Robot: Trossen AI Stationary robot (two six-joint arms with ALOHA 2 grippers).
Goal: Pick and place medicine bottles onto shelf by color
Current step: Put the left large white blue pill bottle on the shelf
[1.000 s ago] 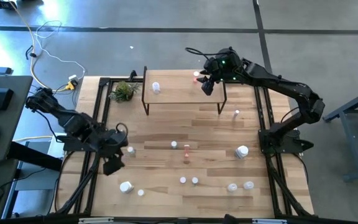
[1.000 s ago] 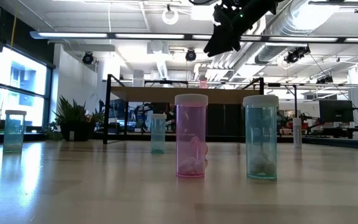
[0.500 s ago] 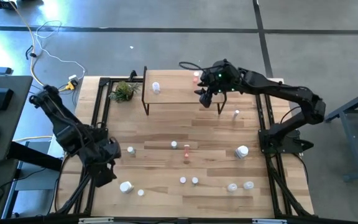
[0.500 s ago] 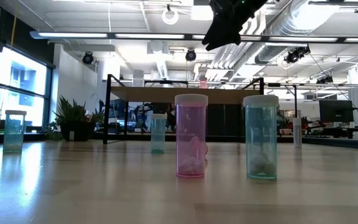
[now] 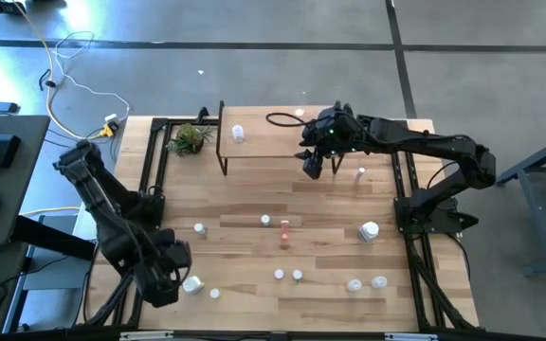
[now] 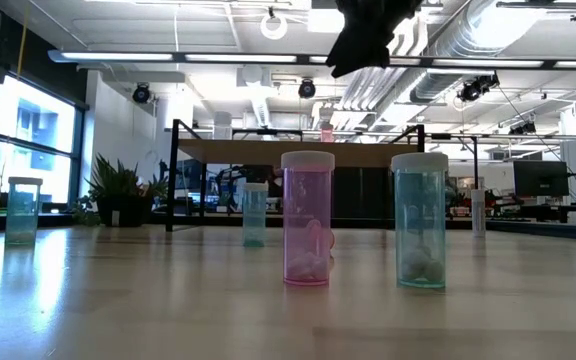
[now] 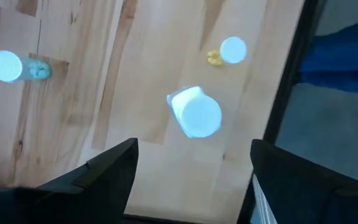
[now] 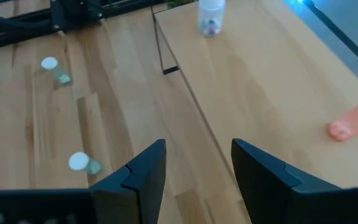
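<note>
With only a pink bottle [image 8: 351, 126] and a clear bottle [image 8: 211, 14] standing on the shelf [image 5: 273, 142], the colour sorting was judged barely begun, about a dozen medicine bottles [image 5: 282, 248] being scattered across the desk [image 5: 254, 199] in front of the shelf. The right hand [image 5: 313, 163] hung above the shelf's front edge, its fingers [image 8: 263, 168] parted and carrying nothing. Well away from the shelf, at the desk's near left corner, the left hand [image 5: 164, 282] hovered released over a larger white bottle [image 7: 194, 112], a yellow bottle [image 7: 227, 52] just beside it.
</note>
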